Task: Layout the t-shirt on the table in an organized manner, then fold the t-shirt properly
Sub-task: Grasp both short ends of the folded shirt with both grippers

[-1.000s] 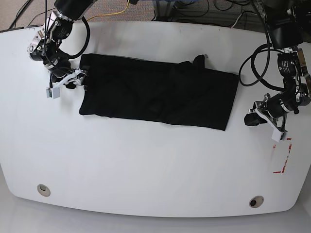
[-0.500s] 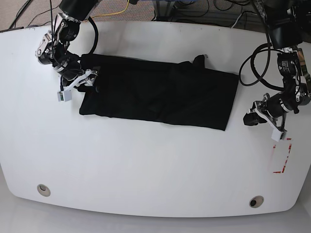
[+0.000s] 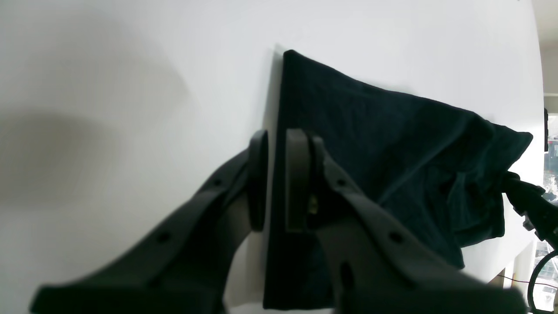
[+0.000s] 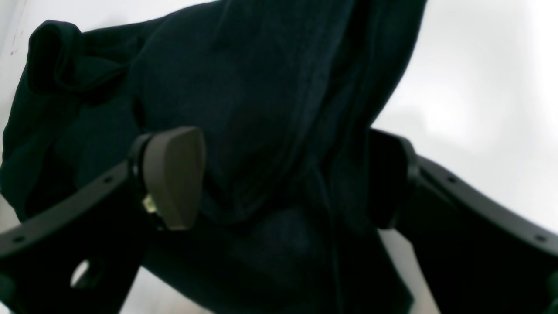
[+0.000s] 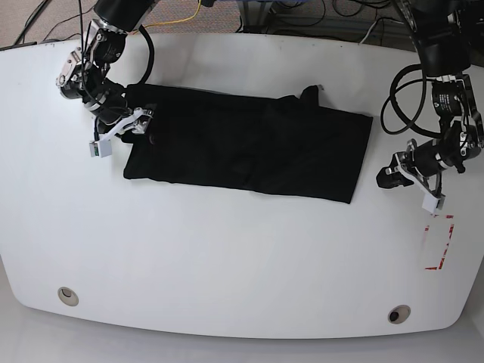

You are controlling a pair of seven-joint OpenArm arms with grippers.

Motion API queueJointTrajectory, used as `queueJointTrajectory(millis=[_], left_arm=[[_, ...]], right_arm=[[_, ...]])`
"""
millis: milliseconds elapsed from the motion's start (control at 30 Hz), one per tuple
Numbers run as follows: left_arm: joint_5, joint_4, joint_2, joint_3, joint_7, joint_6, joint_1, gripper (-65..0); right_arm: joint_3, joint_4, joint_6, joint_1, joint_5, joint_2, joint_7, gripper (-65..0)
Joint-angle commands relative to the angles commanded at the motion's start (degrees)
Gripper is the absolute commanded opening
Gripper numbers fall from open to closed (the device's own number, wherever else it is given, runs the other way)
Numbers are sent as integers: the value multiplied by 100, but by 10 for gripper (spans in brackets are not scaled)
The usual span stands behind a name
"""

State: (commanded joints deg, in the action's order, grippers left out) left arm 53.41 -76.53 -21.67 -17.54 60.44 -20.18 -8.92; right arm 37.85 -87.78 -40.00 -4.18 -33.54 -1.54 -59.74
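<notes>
Across the middle of the white tabletop [image 5: 227,257] lies the black t-shirt [image 5: 249,147], already doubled into a long band running from one arm to the other, so I judge the laying-out done and the folding under way. At the band's end on the base view's left, the right pincer [image 5: 136,125] stands with its jaws wide apart, and its wrist view shows a bunched ridge of cloth [image 4: 279,144] sitting between the two pads [image 4: 174,174]; whether they already press the fabric I cannot tell. The left pincer [image 5: 393,172] hangs just beside the opposite end, jaws nearly together with only a thin slit between them and nothing held, its tips over the shirt's straight edge [image 3: 279,131]. Next, I reckon, both must take hold of their ends and carry one across the other without dragging the layers askew. The black cloth swallows its own seams, so sleeves and collar are hard to make out, apart from a small lump [image 5: 310,92] on the far edge.
</notes>
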Motion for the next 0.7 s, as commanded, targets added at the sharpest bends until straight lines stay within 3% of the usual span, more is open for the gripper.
queueJointTrajectory(millis=[700], left_arm=[[9,-9,35,35,0,0,-9,-586]], right_arm=[[-18,0,0,0,0,185,-18,-119]])
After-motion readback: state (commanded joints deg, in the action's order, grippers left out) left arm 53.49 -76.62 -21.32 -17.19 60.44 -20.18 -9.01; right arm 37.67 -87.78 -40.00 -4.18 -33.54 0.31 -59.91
